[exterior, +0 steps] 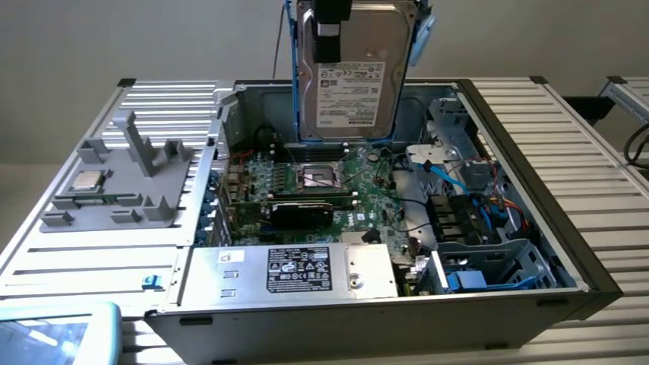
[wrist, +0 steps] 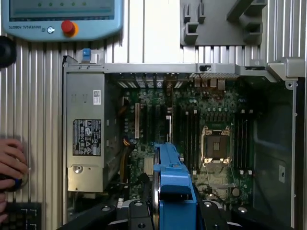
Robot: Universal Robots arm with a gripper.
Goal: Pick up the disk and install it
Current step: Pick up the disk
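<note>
**Exterior view.** The gripper [exterior: 330, 38] is pressed together on the disk [exterior: 355, 84] and pinches it across its flat faces. One black finger lies over the labelled face. The disk hangs upright and clear of every surface, with its label toward the camera and the blue carrier running along both long edges. It is above the middle of the open computer case [exterior: 355, 327], over the motherboard [exterior: 340, 199] and on the power-supply side of the CPU socket [exterior: 319, 176].

The case lies on the slatted worktop [exterior: 588, 129]. The power supply [exterior: 304, 270] sits along the case's near edge. The drive cage [exterior: 497, 266] fills the near corner toward the exterior view's right. A grey fixture [exterior: 163, 201] carrying a processor chip [exterior: 87, 181] rests on the worktop toward the exterior view's left.

**Wrist view.** The disk appears edge-on, its blue carrier clamped between the two gripper fingers, with the motherboard beneath it. A teach pendant [wrist: 57, 19] lies on the worktop beyond the power-supply end of the case. A person's hand [wrist: 9, 165] rests on the worktop near the power supply.
</note>
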